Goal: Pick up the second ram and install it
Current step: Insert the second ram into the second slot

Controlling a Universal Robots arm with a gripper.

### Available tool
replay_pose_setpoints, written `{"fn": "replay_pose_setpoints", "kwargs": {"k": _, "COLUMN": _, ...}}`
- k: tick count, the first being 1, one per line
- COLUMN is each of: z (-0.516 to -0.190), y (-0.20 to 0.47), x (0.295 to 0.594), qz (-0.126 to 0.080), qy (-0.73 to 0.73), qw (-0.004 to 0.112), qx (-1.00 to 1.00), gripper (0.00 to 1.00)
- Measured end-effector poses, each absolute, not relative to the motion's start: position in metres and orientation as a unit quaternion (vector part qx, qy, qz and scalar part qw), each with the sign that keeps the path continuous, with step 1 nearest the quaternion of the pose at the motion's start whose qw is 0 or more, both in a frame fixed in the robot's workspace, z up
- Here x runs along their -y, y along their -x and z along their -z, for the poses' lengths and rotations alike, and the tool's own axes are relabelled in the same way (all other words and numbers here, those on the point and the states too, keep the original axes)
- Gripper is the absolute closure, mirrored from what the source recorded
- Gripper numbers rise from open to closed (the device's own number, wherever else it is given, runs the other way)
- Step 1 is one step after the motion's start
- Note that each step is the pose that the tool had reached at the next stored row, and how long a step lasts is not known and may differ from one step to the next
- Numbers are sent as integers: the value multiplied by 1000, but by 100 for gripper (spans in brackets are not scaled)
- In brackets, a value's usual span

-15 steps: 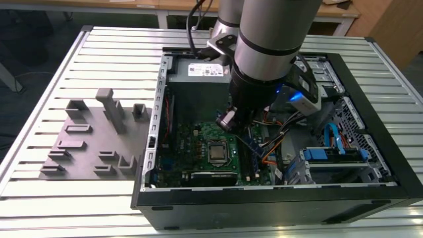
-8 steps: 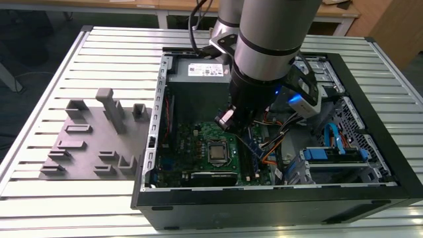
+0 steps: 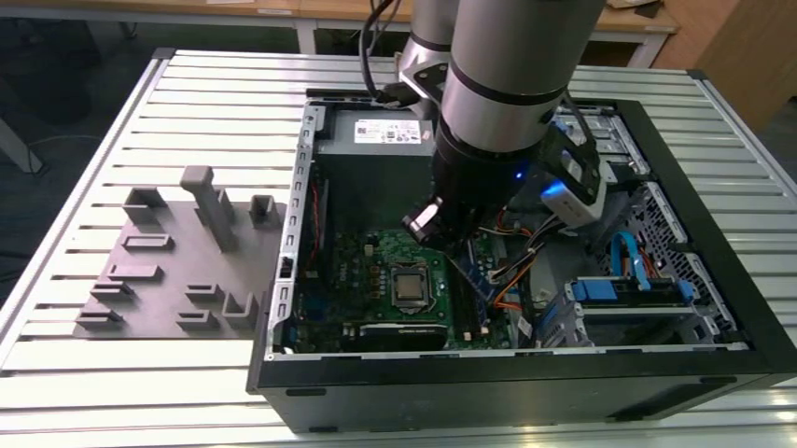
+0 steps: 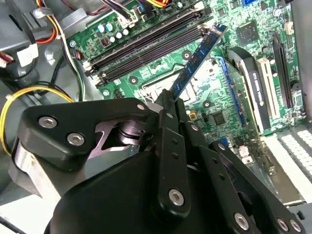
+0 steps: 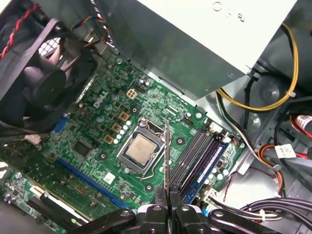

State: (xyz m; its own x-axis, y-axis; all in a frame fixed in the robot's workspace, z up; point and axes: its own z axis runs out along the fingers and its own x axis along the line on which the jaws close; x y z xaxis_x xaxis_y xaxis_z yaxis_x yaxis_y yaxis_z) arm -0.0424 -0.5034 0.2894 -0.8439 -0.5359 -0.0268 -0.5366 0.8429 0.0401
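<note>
In the hand (image 4: pixel 168 102), seemingly, second ram (image 4: pixel 199 57)

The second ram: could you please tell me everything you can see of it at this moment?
The second ram is a long, thin, flat stick: a bluish-green circuit board with a row of small dark chips on its face. The gripper is shut on one end, and the rest juts out free over the green motherboard. In the first wrist view it shows edge-on, a thin line between the processor socket and the memory slots. It is not seated in a slot.
</note>
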Motion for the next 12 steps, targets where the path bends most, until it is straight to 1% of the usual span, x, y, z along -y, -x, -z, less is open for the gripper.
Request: {"fn": "replay_pose_setpoints", "kwargs": {"k": 12, "z": -289, "y": 42, "x": 503, "qz": -23, "qy": 228, "qw": 8, "qx": -973, "gripper": 86}}
